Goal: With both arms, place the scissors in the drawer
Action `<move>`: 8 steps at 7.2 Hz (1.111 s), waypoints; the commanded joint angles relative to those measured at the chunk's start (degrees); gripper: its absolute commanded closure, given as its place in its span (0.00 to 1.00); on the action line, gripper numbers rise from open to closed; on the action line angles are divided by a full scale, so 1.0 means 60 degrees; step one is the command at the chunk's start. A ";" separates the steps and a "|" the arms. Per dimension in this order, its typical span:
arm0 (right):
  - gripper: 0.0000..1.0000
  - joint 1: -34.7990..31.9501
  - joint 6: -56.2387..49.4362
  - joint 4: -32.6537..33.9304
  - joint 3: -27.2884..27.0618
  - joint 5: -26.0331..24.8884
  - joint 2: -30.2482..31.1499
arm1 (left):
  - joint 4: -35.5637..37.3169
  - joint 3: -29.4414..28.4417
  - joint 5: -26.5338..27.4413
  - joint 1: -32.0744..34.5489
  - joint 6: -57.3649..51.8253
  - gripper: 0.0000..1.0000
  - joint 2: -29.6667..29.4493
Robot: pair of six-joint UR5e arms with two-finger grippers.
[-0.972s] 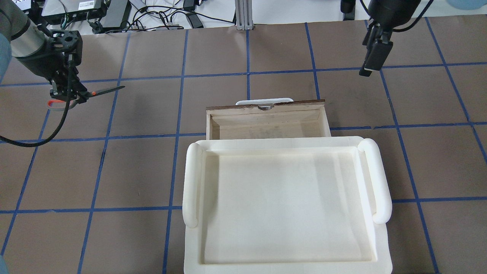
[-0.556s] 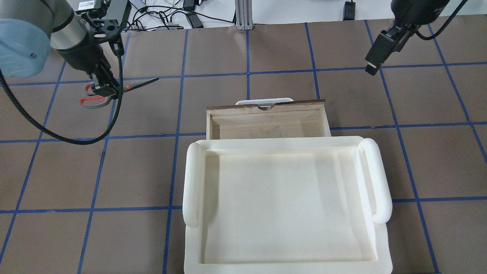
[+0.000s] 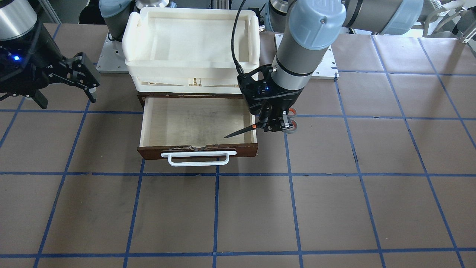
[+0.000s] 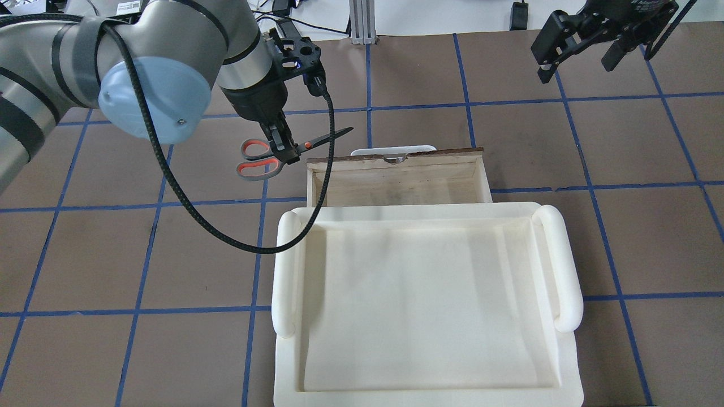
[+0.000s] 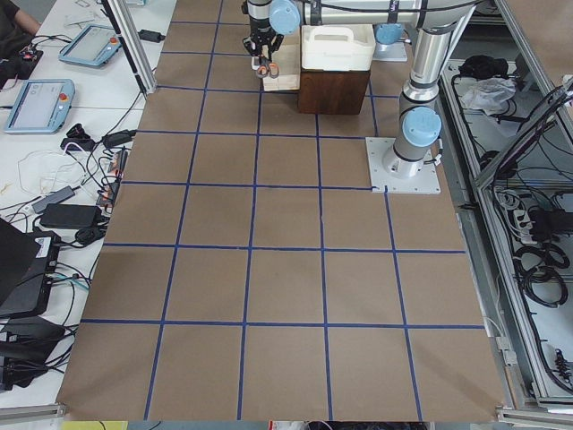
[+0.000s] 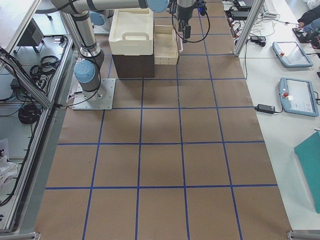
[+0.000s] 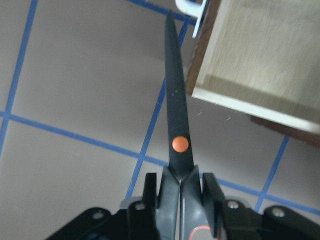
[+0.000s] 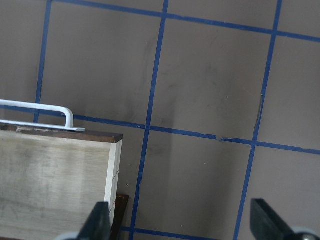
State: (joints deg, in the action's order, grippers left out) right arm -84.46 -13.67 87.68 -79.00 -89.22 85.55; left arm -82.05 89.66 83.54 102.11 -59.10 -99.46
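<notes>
My left gripper (image 4: 284, 148) is shut on the scissors (image 4: 255, 159) just behind their orange pivot dot and holds them in the air. The blades point toward the open drawer (image 4: 396, 189), with their tip near its front corner on my left. In the front view the gripper (image 3: 274, 125) holds the scissors (image 3: 240, 131) with the blade tip over the drawer's (image 3: 193, 119) inside. The left wrist view shows the scissors (image 7: 175, 115) beside the drawer corner (image 7: 260, 65). My right gripper (image 4: 577, 59) is open and empty, high at the far right, at the far left in the front view (image 3: 65, 91).
A cream-white tray (image 4: 283, 271) sits on the cabinet above the drawer, also in the front view (image 3: 134, 41). The drawer's white bar handle (image 3: 199, 159) faces away from me. Brown table paper with blue tape lines lies all around.
My left arm has carried the scissors to the right, from the far left of the table to the drawer's corner. My right gripper has lifted and turned, its fingers now spread.
</notes>
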 commanded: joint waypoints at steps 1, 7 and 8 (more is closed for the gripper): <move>0.00 -0.0117 0.0969 0.0254 0.0026 -0.0043 -0.0005 | -0.0035 0.0130 -0.0212 0.0893 0.0225 1.00 -0.0078; 0.00 -0.0953 0.1400 0.0254 0.0012 -0.0395 -0.0093 | 0.1033 0.0321 -0.0110 0.1643 -0.0126 1.00 -0.0853; 0.00 -0.0953 0.1414 0.0254 -0.0003 -0.0380 -0.0093 | 0.1077 0.0321 -0.0008 0.1862 -0.0126 1.00 -0.0956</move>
State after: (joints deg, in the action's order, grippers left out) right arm -90.15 -5.22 89.15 -78.95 -91.66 85.00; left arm -76.13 91.58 83.04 112.04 -59.81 -104.30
